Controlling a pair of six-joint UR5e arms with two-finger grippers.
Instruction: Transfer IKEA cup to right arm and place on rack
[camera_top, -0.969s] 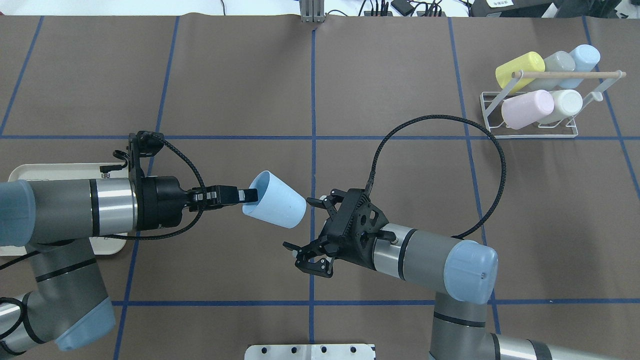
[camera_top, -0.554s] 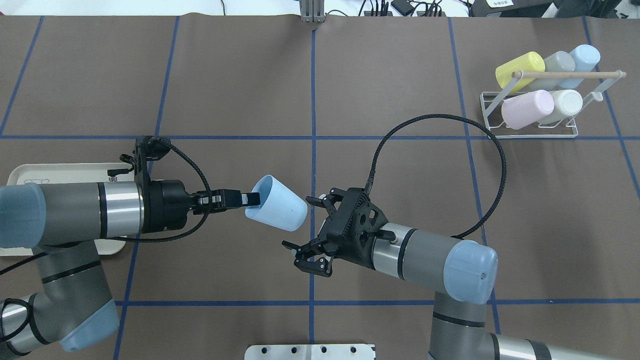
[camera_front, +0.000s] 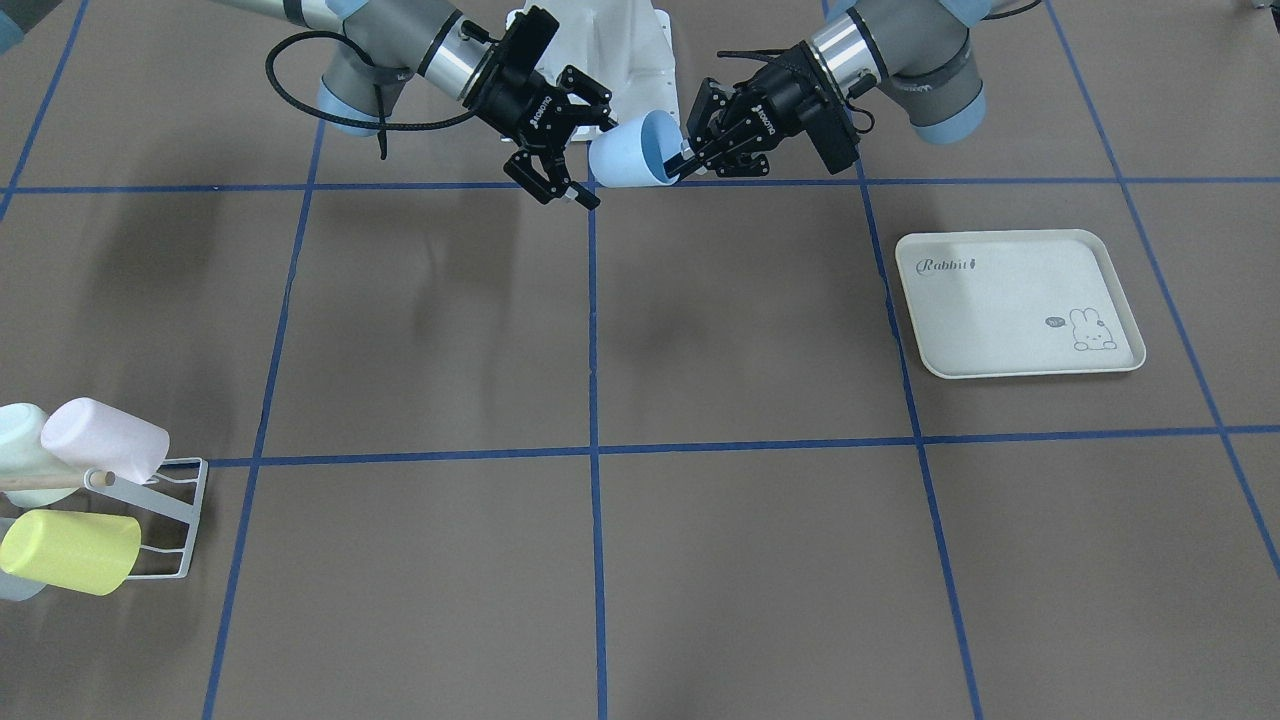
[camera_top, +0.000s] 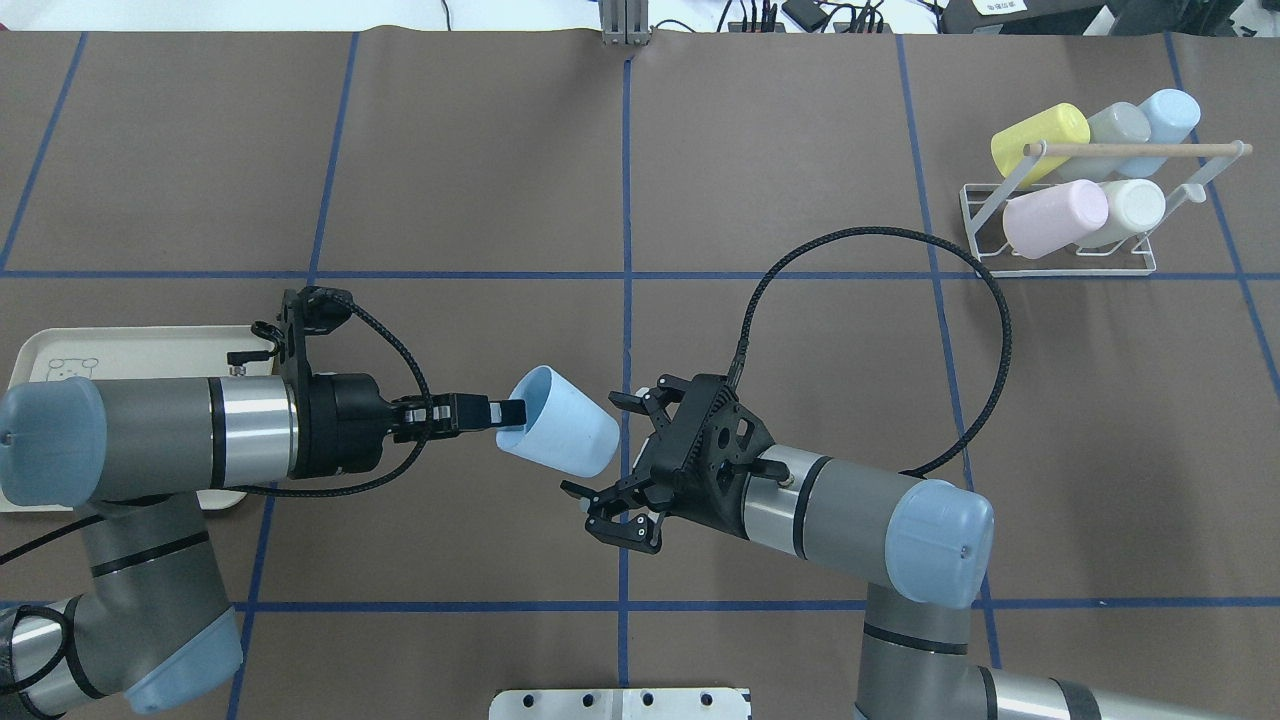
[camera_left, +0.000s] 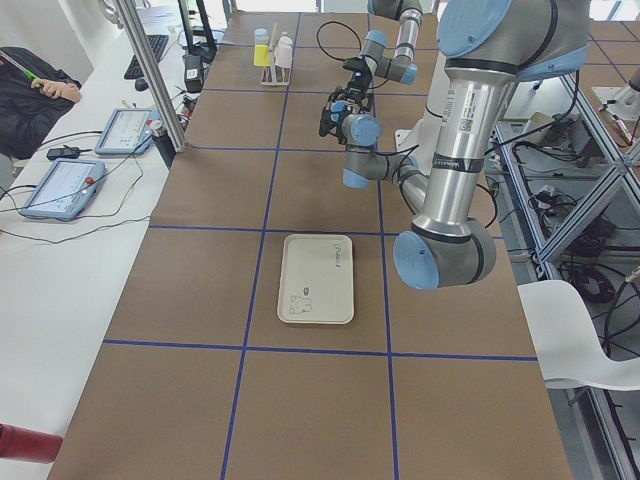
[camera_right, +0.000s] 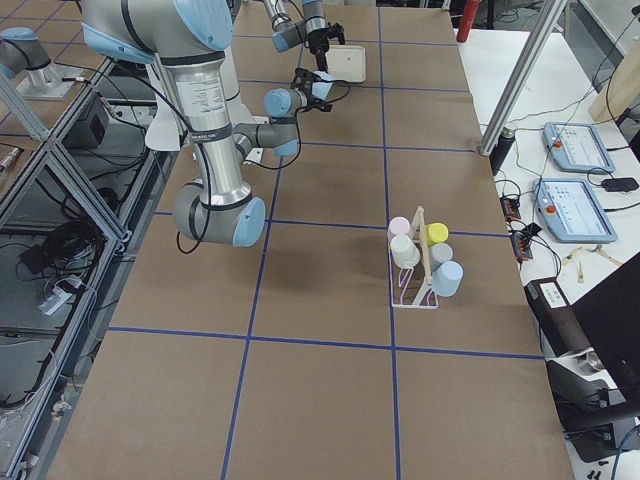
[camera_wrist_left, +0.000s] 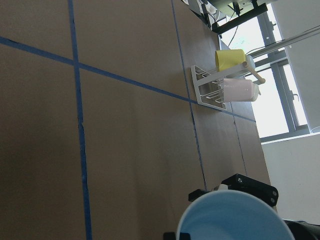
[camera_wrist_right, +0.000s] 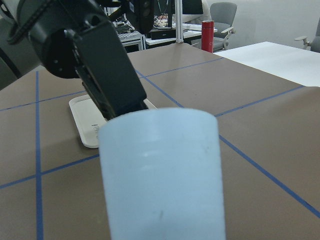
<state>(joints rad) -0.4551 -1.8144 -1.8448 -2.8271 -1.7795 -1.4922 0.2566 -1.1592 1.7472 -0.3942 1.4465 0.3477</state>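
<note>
Just left of centre in the overhead view, the pale blue cup (camera_top: 558, 422) hangs in the air above the bench (camera_top: 800, 150). It lies on its side, mouth toward the frame's left and closed base toward the right. The left fingers (camera_top: 470, 411) are clamped on its rim, one apparently inside the mouth and one outside. The right fingers (camera_top: 636, 404) are spread wide and hold nothing. They sit just beside the cup's base, one above and one below it in the frame, and no contact shows. In the right wrist view the cup's wall fills the lower middle of the frame, close and head-on.

This looks like the handover step, with the pass itself not yet made. By my reading, the right arm (camera_top: 860, 500) must ease forward until its fingers straddle the tapered wall, then close firmly before the left fingers let go. Releasing first would drop the cup.

At the upper right of the overhead view stands the rack (camera_top: 1070, 268), well apart from both arms and already carrying five cups (camera_top: 1055, 217). Which prong is free I cannot tell. The tray (camera_top: 150, 345) lies at the left edge, partly under the left arm (camera_top: 150, 440).
</note>
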